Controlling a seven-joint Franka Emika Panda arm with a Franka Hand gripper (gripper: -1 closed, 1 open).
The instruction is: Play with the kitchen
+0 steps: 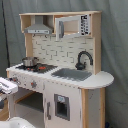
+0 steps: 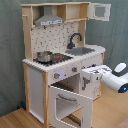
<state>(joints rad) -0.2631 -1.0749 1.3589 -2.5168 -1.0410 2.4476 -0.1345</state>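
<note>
The robot's white hand hangs in front of the tall white and light-wood toy kitchen, just beside the open lower door; whether it is released or clenched cannot be told. In the first exterior view only a white part of the arm shows at the first exterior view's left edge. No writing is readable anywhere.

The second exterior view shows the oven door hinged open and the wooden floor the kitchen stands on. The first exterior view shows the closed right cabinet door. Both exterior views show a small metal pot on the stove, the black faucet, grey sink and range hood.
</note>
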